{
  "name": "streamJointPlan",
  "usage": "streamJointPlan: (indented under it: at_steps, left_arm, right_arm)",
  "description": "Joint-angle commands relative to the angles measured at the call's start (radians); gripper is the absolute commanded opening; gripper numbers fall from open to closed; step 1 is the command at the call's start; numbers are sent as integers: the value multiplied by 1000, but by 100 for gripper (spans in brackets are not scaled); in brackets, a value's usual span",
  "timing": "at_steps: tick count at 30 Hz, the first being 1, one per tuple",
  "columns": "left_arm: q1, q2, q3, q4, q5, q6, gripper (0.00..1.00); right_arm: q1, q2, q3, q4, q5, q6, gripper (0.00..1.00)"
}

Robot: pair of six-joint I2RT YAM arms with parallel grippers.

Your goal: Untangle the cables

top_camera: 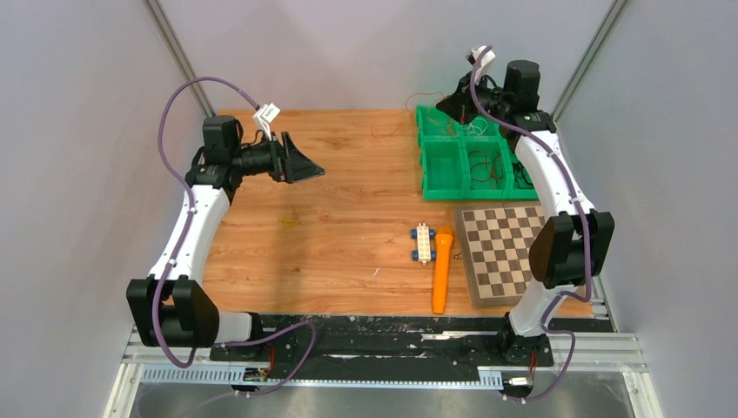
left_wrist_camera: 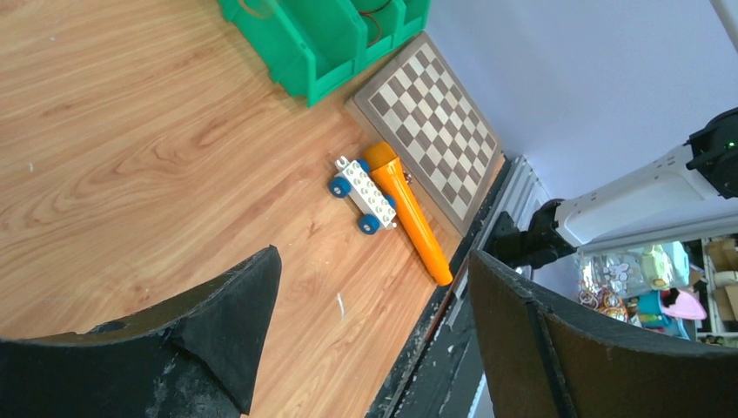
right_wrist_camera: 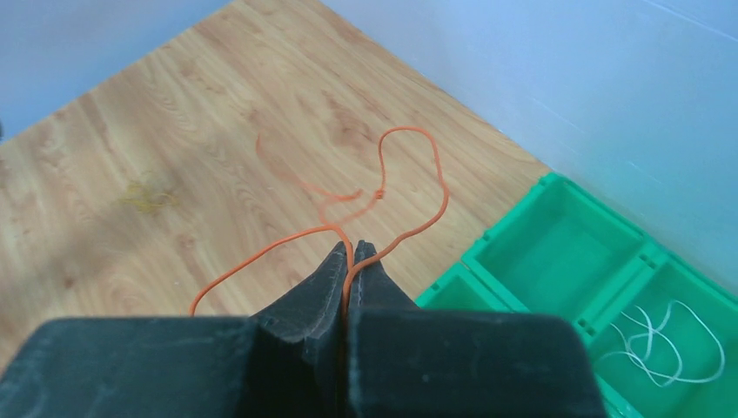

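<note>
My right gripper [right_wrist_camera: 351, 251] is shut on a thin orange wire [right_wrist_camera: 431, 187]. The wire loops out above the wooden table, both ends trailing ahead and to the left. In the top view this gripper [top_camera: 448, 103] is at the back right, over the far corner of the green bin [top_camera: 435, 165]. A thin white wire [right_wrist_camera: 663, 348] lies in one bin compartment, and it also shows in the top view [top_camera: 474, 129]. Dark and red wires [top_camera: 487, 167] lie in a nearer compartment. My left gripper [top_camera: 303, 165] is open and empty, held above the table's back left; its jaws stand wide apart [left_wrist_camera: 374, 254].
A checkered board [top_camera: 503, 248] lies in front of the green bin [left_wrist_camera: 318, 39]. An orange cylinder [top_camera: 442, 268] and a white toy car with blue wheels [top_camera: 423, 243] lie left of the board. All three show in the left wrist view: the board [left_wrist_camera: 431, 122], the cylinder [left_wrist_camera: 409, 213], the car [left_wrist_camera: 365, 196].
</note>
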Motion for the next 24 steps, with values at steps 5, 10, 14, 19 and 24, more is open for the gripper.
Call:
streamJointPlan:
  at_steps: [5,10,14,19,24]
  left_arm:
    - [-2,25,13,-19,-25,47,100]
    - [-2,51,21,-30,-33,58,100]
    - [-2,67,25,-36,-35,66,100]
    - [-2,88,36,-54,-34,76,100]
    - [-2,104,37,-57,-31,76,100]
  right_arm:
    - [-17,135,110,30,137,-68,0]
    - [-32,201,199,46,173,-71,0]
    - [-57,236,226,65,202,-70,0]
    - [-94,255,265,87,192,-30,0]
    - [-128,255,303,104,181,-18,0]
